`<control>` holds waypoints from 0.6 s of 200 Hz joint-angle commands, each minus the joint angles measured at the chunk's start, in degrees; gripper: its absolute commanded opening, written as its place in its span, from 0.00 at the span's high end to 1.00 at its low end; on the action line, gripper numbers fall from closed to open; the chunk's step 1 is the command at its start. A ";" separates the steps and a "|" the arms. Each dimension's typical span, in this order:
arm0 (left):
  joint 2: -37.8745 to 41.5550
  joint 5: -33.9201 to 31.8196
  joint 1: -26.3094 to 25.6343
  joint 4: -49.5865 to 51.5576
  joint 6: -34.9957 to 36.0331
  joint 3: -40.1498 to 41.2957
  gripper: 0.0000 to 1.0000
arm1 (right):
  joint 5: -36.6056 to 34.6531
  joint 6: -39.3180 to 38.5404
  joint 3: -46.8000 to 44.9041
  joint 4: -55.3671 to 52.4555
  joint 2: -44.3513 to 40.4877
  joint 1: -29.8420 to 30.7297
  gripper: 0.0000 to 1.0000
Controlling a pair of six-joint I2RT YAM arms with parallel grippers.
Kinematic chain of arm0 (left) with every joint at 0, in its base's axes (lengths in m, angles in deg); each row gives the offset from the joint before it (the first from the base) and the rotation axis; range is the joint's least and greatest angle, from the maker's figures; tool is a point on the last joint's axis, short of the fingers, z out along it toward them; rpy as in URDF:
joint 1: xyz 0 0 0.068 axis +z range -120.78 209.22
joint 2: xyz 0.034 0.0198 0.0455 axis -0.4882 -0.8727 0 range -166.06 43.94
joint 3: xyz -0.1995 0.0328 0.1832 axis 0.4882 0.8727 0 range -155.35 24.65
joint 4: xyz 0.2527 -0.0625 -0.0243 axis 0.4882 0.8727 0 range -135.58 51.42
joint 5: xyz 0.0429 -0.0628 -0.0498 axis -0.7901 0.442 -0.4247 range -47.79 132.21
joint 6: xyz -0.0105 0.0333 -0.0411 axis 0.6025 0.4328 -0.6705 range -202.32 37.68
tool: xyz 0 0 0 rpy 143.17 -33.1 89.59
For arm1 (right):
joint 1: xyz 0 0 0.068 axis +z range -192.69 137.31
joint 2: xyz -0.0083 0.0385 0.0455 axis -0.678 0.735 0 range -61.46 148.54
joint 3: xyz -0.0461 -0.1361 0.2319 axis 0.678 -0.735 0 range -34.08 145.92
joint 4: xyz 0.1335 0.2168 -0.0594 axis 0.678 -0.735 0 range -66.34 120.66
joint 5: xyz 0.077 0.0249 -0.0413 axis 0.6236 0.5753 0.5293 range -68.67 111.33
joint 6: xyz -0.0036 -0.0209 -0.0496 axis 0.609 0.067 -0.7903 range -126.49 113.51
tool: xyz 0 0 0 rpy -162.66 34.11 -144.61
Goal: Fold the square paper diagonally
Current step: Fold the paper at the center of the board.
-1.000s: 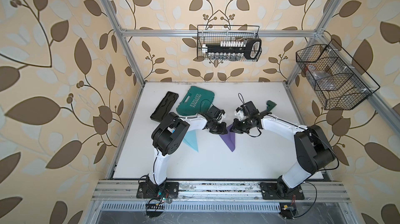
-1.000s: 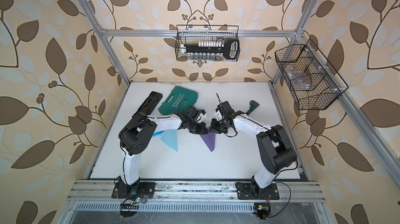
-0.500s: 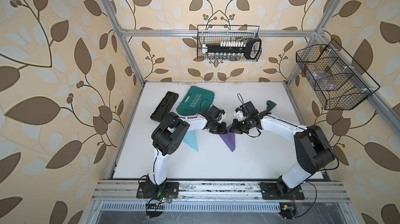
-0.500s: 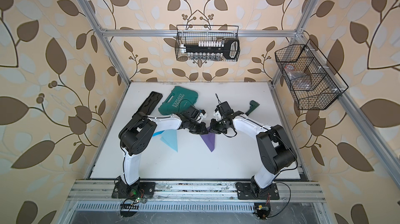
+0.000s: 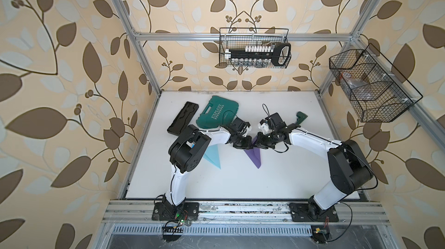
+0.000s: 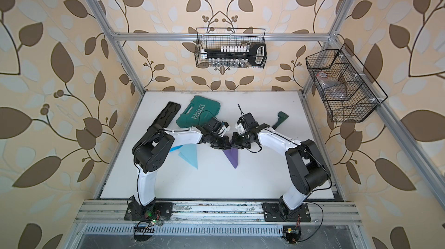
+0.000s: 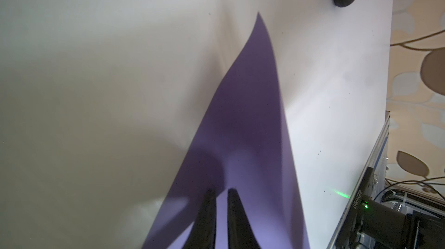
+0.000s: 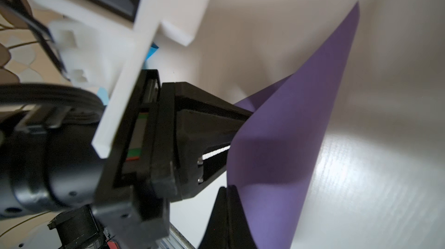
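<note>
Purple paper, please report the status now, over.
Left gripper part open at purple paper, right gripper shut on it. Paper bent over, lifted, uncreased. Nothing in the way.

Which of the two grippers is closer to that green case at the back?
Left. The left gripper sits just in front of the green case; the right gripper is farther over, both meeting at the purple paper.

Two arms (image 5: 310, 140) with white links, black joints, thin black cables; jaws black, apparently tapered.
</note>
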State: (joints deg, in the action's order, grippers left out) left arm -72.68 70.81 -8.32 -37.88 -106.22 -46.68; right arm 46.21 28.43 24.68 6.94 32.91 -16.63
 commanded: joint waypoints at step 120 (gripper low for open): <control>-0.80 -2.23 -0.16 4.07 1.49 0.84 0.87 | -0.59 0.49 3.20 -0.42 -0.20 1.03 1.00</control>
State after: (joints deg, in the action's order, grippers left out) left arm -72.68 70.81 -8.32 -37.88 -106.22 -46.68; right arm 46.41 29.30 26.26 7.74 32.91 -15.91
